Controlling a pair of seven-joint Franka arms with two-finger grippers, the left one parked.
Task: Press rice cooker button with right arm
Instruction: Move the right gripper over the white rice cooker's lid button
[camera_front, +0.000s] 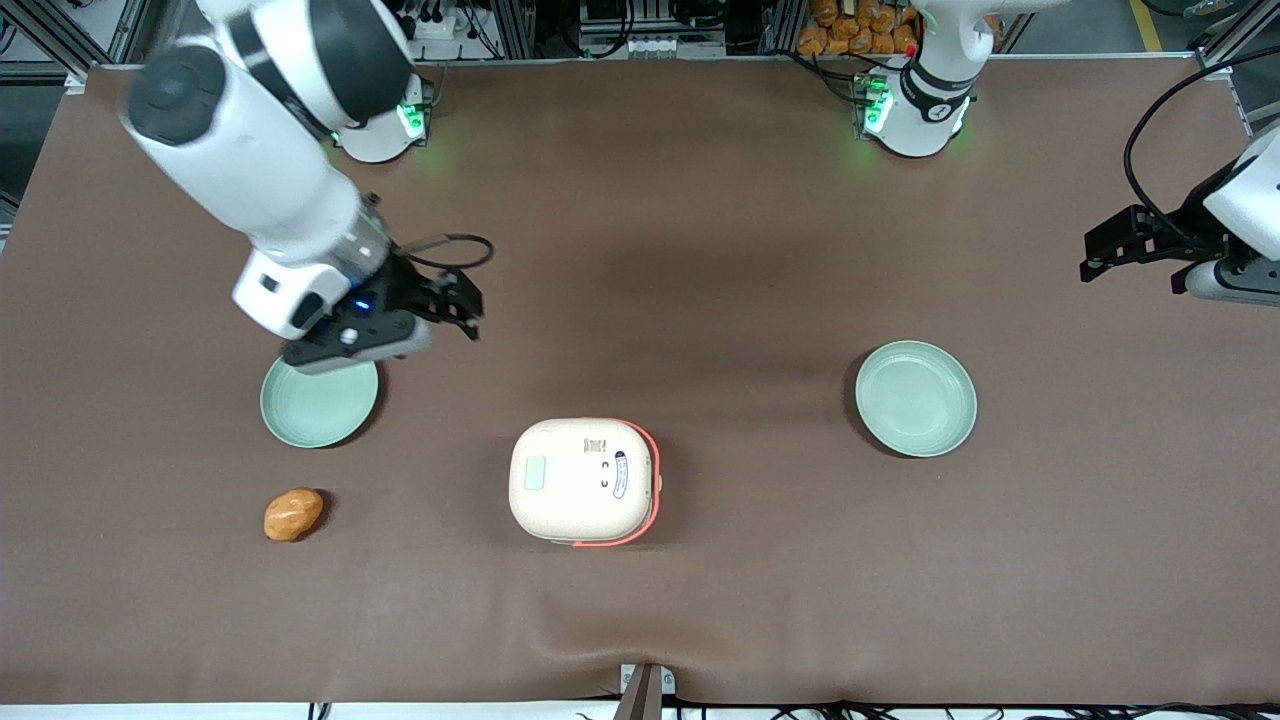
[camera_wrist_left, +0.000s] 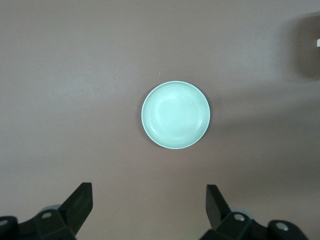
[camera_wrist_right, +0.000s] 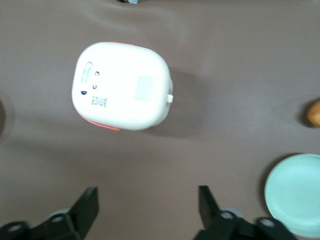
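Note:
The rice cooker (camera_front: 585, 481) is a cream-white rounded-square box with an orange-red band, lid closed, on the brown table near the front camera. It also shows in the right wrist view (camera_wrist_right: 121, 85), with a small tab on one side. The right arm (camera_front: 260, 170) reaches in from the working arm's end. Its black gripper (camera_front: 462, 305) hangs above the table, farther from the front camera than the cooker and apart from it. The fingers (camera_wrist_right: 90, 202) are spread wide with only bare table between them.
A pale green plate (camera_front: 318, 402) lies partly under the right arm's wrist, and shows in the right wrist view (camera_wrist_right: 295, 195). A second green plate (camera_front: 915, 398) lies toward the parked arm's end. An orange-brown bread roll (camera_front: 293, 514) lies near the front edge.

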